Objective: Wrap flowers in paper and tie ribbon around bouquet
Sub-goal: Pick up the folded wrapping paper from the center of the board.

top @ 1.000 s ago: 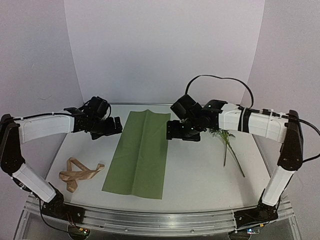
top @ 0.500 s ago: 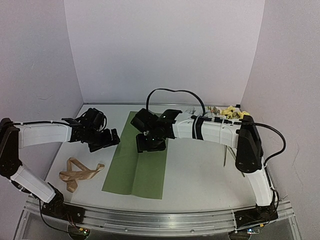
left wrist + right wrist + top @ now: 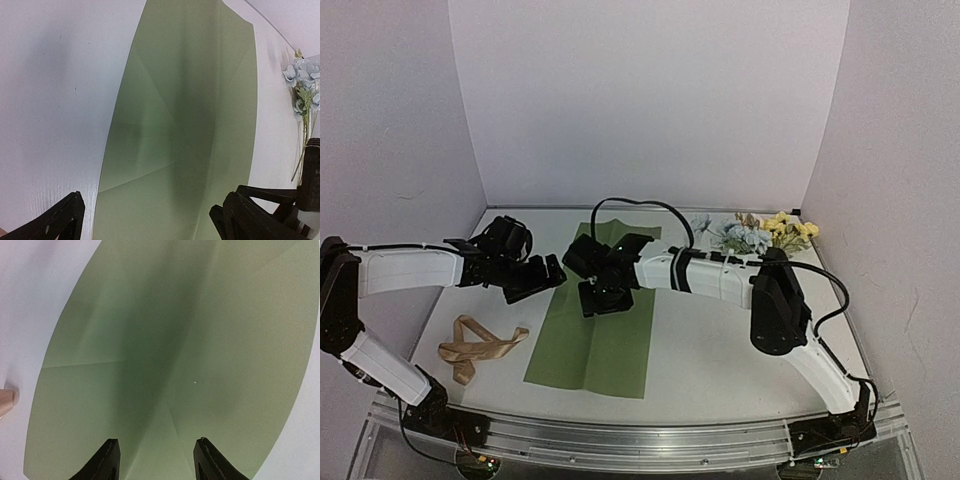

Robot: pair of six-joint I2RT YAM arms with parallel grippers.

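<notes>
The paper [image 3: 590, 345] lies flat on the table [image 3: 720, 340], olive face up and creased, left of centre, with its long side running near to far. No flower rests on it. The flowers [image 3: 760, 235] lie at the far right by the back wall, well apart from the sheet. The ribbon [image 3: 470, 345] sits loosely looped at the near left, just beside the sheet's left edge. The right fingers [image 3: 106, 462] hang low over the middle of the sheet, partly spread with nothing between them. The left fingers [image 3: 67, 217] are spread wide and empty at the sheet's far left edge. Judgement: wrapping has not begun. The main risk is a pinch made on the flat middle, where the fingers find no edge. That would either slip off or bunch the thin sheet into fresh creases. It could also drag the sheet leftward onto the ribbon. The right arm reaches over the sheet, so a sweep back toward the flowers could brush the sheet askew.
</notes>
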